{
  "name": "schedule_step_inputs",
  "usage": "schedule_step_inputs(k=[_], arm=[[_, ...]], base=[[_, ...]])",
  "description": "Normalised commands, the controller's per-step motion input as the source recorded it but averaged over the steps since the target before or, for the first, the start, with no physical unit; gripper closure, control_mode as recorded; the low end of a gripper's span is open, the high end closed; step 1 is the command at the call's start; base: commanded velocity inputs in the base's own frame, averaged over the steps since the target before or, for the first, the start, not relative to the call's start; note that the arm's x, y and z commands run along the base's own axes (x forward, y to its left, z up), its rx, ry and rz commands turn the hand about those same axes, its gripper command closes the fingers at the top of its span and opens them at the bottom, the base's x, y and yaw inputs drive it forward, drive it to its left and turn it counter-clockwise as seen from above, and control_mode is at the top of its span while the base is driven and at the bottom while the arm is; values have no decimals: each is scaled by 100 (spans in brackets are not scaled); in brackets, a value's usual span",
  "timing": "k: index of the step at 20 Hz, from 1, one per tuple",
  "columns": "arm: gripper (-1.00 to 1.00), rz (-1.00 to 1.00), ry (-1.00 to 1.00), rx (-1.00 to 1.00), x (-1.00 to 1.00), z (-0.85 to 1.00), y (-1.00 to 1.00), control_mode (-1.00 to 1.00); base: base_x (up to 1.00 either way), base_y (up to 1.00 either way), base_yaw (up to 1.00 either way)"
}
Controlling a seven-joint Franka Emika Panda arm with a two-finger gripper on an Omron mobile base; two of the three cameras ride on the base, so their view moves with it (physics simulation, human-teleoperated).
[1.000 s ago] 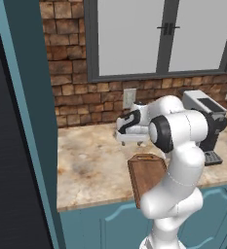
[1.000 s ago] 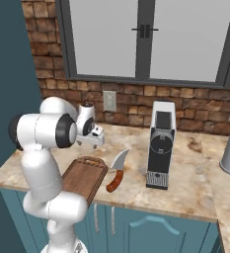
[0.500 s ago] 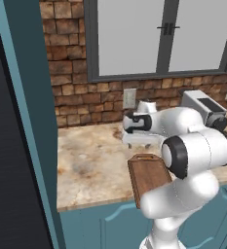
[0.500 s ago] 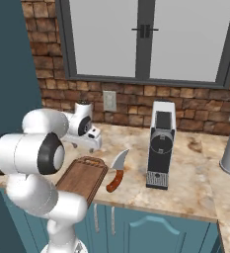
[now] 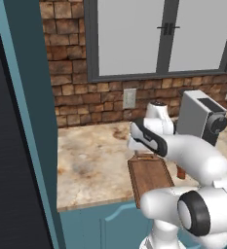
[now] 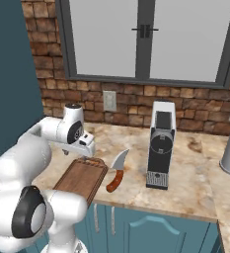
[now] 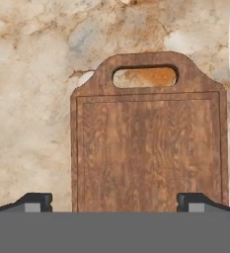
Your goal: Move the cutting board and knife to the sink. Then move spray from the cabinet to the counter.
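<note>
In the left base view we see the cutting board (image 5: 149, 176) lying flat at lower centre on the worktop (image 5: 93, 165), reaching to its front edge, with our tool (image 5: 133, 141) spread wide and empty above the board's far end. In the right base view the knife (image 6: 117, 170) lies just right of the board with bare stone around it. In the hand view the tool's tips straddle the board, its slotted handle toward the top, likely lined up for a grasp.

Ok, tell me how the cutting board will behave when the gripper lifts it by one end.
The cutting board looks like thick solid wood, so it is probably stiff and won't sag. It is long and lies flat on the counter, so an end grip may let it droop or swing. The slotted handle seems the easier hold.
</note>
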Motion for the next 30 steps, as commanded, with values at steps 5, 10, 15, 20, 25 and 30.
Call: schedule_step_inputs(k=[5,10,15,20,25,30], arm=[[-100,0,0,0,-51,65,0,-100],[-100,0,0,0,-31,33,0,-100],[-100,-2,1,0,0,0,-3,-100],[-100,0,0,0,0,0,0,-100],[-100,0,0,0,-5,0,0,100],[-100,0,0,0,0,0,0,100]], base=[[0,0,0],[0,0,0],[0,0,0],[0,0,0],[-49,-2,-12],[-63,8,-34]])
